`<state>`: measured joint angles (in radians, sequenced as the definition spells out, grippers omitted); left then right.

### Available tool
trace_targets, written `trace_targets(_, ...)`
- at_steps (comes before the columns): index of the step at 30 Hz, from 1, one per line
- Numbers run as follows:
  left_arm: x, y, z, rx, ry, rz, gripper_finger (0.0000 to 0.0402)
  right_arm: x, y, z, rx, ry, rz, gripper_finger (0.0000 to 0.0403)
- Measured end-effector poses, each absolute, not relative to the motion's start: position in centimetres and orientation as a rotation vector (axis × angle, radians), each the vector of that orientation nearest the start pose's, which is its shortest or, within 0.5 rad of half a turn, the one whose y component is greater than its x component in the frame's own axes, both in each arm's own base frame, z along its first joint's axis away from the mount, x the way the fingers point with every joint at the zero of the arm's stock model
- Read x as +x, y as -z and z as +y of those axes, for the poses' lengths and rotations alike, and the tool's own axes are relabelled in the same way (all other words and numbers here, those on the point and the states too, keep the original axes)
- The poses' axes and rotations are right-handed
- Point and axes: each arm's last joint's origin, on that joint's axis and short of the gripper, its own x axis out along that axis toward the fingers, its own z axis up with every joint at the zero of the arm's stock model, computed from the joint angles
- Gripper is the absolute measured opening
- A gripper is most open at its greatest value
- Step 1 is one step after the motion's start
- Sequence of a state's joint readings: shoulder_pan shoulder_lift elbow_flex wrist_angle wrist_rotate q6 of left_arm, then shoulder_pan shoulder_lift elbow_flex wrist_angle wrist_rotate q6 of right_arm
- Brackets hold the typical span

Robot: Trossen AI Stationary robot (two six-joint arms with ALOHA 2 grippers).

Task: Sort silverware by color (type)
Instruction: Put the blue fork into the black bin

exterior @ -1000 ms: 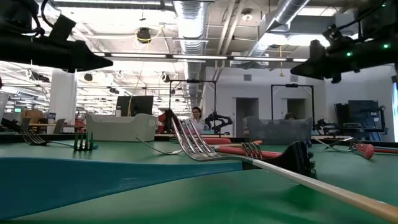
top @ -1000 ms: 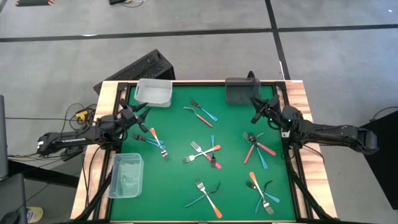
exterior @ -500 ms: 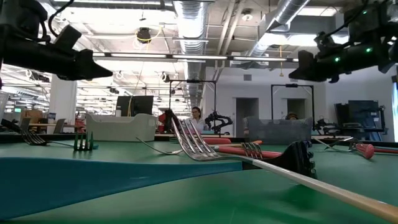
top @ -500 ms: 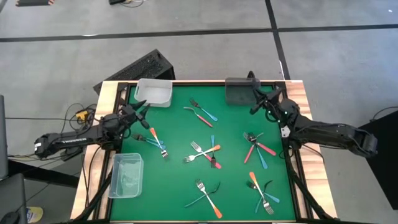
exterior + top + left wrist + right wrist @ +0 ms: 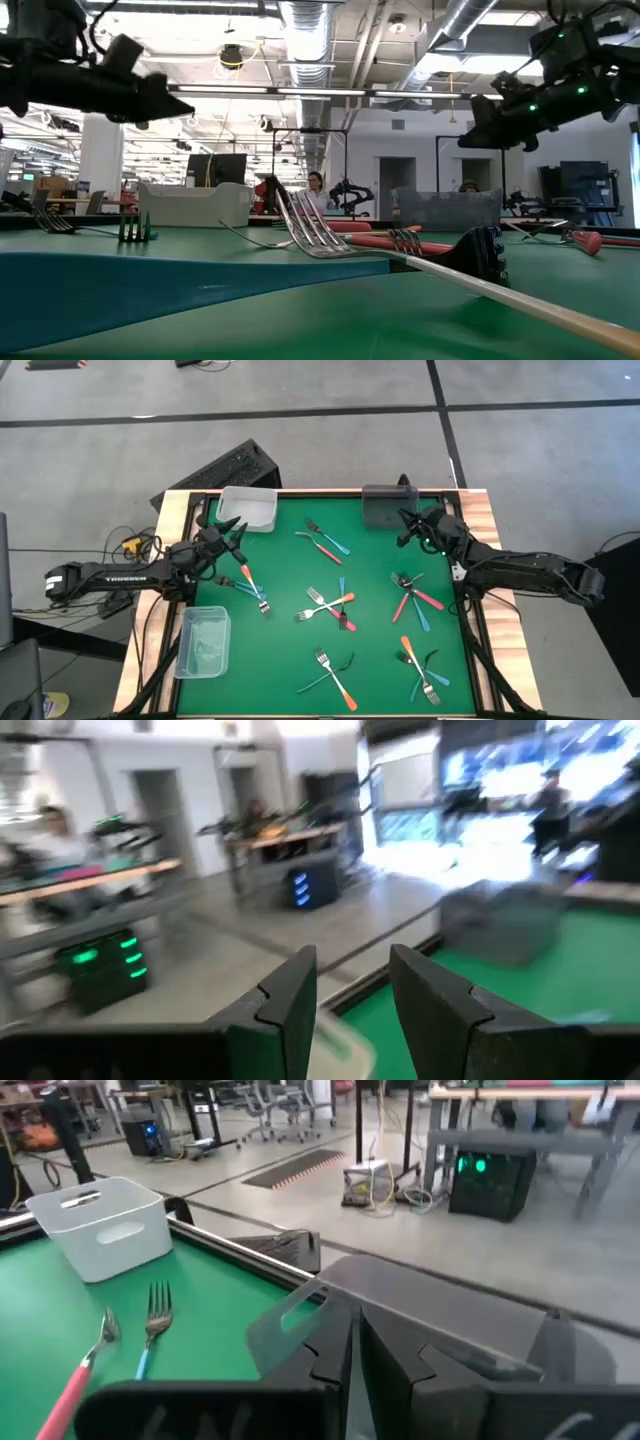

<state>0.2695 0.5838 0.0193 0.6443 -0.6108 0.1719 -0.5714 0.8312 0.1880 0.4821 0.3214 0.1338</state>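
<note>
1. The left gripper (image 5: 236, 540) has its fingers (image 5: 290, 1005) apart with a clear gap between them, and nothing is held or touched.
2. The left arm reaches in from the table's left side. Its gripper hangs above the green mat (image 5: 290, 580), just in front of the white bin (image 5: 247, 508) at the far-left corner.
3. The right gripper (image 5: 404, 526) has its fingers (image 5: 325, 1342) pressed together, with only a thin seam between them and nothing in between.
4. The right arm reaches in from the right side. Its gripper is raised off the mat, beside the dark grey bin (image 5: 384, 506) at the far edge.
5. The silverware (image 5: 330, 603) lies scattered over the mat in small clusters:
   - 1 cluster lies near the left gripper.
   - 2 utensils lie near the far middle.
   - A crossed group sits at the centre.
   - 1 group lies at mid-right.
   - 2 groups lie along the near edge.
6. A clear bin (image 5: 204, 641) sits at the near-left edge of the mat.
</note>
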Motion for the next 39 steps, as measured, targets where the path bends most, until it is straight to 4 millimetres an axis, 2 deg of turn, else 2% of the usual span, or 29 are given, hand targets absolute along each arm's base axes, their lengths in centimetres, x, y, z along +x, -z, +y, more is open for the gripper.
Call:
trace_targets(3, 12.2, -18.8, 5.3, 0.141, -0.974, -0.022, 0.0123, 14.4, -19.3, -10.5, 0.2, 0.907, 0.144, 0.0052)
trace_targets(7, 12.0, -21.1, 5.3, 0.216, -1.012, -0.016, 0.0123, 16.3, -21.0, -11.6, 0.281, 0.901, 0.336, 0.0052)
trace_targets(11, 11.3, -23.4, 5.3, 0.219, -1.086, -0.058, 0.0123, 18.0, -24.3, -11.8, 0.401, 0.824, 0.49, 0.0052)
trace_targets(14, 11.0, -23.2, 5.2, 0.162, -1.099, -0.005, 0.0123, 18.5, -27.5, -11.5, 0.366, 0.784, 0.559, 0.0052)
trace_targets(17, 10.9, -22.1, 5.2, 0.063, -1.066, 0.044, 0.0123, 18.6, -28.9, -11.3, 0.268, 0.758, 0.63, 0.0052)
trace_targets(20, 11.2, -21.0, 5.1, -0.022, -1.014, 0.069, 0.0123, 18.3, -28.4, -10.9, 0.201, 0.722, 0.687, 0.0052)
trace_targets(22, 11.5, -20.2, 5.3, -0.07, -1.036, 0.022, 0.0123, 18.1, -26.7, -10.7, 0.206, 0.712, 0.737, 0.0057)
trace_targets(24, 11.6, -20.1, 5.4, -0.12, -1.059, -0.075, 0.0123, 18.0, -25.4, -10.5, 0.276, 0.651, 0.768, 0.0068)
trace_targets(27, 11.9, -20.6, 5.4, -0.076, -1.037, -0.093, 0.0124, 18.0, -24.3, -9.9, 0.311, 0.574, 0.762, 0.0093)
trace_targets(32, 12.2, -21.1, 5.4, -0.071, -1.021, -0.091, 0.0148, 20.1, -24.5, -10.9, 0.27, 0.547, 0.556, 0.0138)
trace_targets(36, 12.6, -21.5, 5.1, -0.089, -0.905, -0.069, 0.0176, 20.5, -24.1, -10.9, 0.323, 0.547, 0.635, 0.0158)
trace_targets(39, 12.8, -21.3, 4.9, -0.087, -0.812, -0.042, 0.0182, 20.0, -23.3, -10.3, 0.391, 0.56, 0.747, 0.0162)
